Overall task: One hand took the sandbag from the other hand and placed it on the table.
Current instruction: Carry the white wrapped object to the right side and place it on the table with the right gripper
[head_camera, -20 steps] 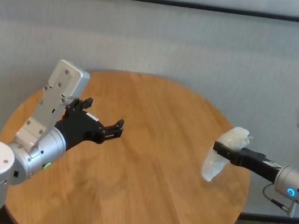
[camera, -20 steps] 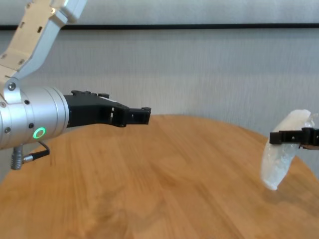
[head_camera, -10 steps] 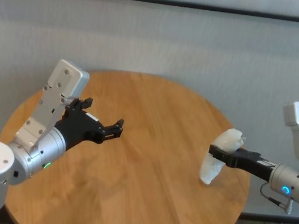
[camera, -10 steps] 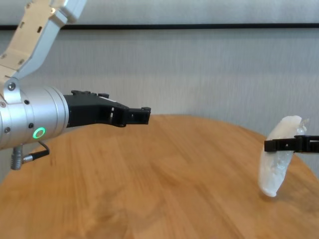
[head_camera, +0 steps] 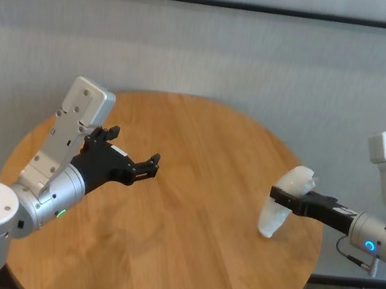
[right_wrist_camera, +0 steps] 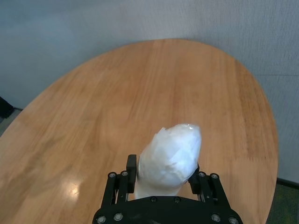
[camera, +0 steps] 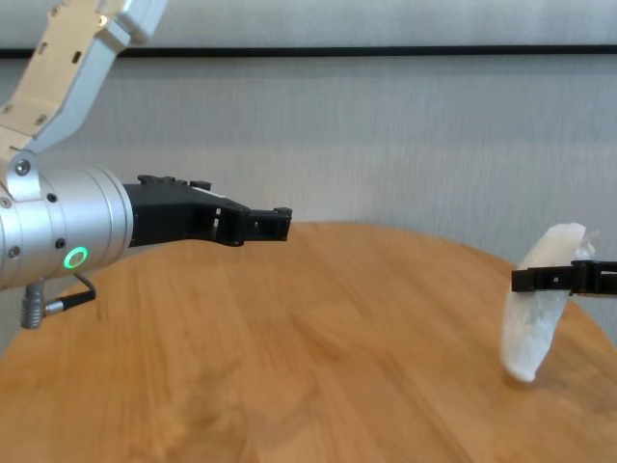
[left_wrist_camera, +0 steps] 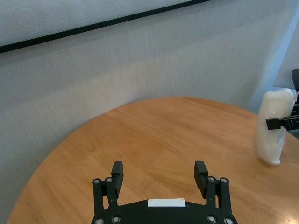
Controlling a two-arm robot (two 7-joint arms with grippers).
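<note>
Since a second ago the blue-lit right pincer (head_camera: 279, 196) has lowered the soft white plastic-wrapped sandbag (head_camera: 281, 201), still held between its fingers, until its tip touches the round wooden desk (head_camera: 189, 211), so release seems imminent, while the green-lit left pincer (head_camera: 134, 161) hangs wide and empty.

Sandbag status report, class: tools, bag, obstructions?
Right tool around sandbag, bottom end at table. Left tool open, empty, hovering. Nothing in the way.
</note>
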